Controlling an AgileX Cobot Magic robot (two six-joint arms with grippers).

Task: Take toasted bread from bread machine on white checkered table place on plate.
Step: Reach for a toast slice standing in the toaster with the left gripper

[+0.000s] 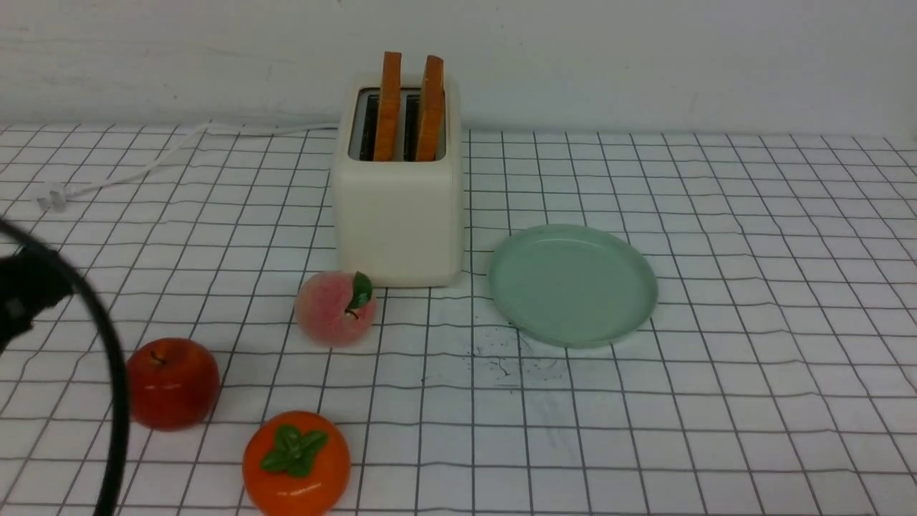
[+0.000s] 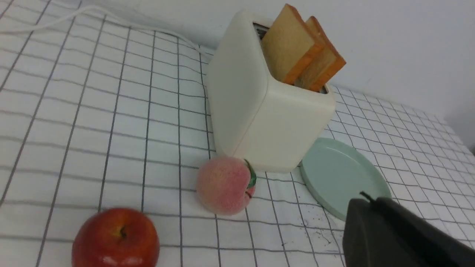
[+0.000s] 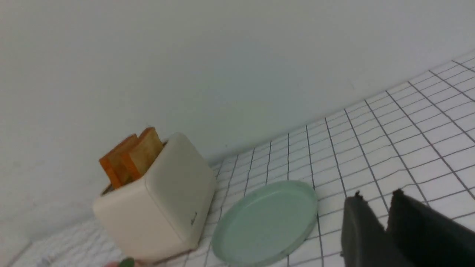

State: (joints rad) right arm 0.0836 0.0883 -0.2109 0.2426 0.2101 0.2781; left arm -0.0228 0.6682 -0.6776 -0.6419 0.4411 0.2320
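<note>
Toasted bread [image 1: 390, 107]: two slices upright in bread machine [image 1: 399, 215], upper centre of front view, thin edges toward camera. Plate [image 1: 573, 283] sits just right of it. Left gripper [image 2: 367, 202] closed, empty. Right gripper [image 3: 377, 194] narrowly parted, empty; slices lie upper left of it. Left arm looks nearer.

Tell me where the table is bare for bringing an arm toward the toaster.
Free: the table right of the plate, and the strip in front of the plate. The plate itself is empty. Crowded: front-left of the toaster, where the peach, apple and orange fruit sit.
</note>
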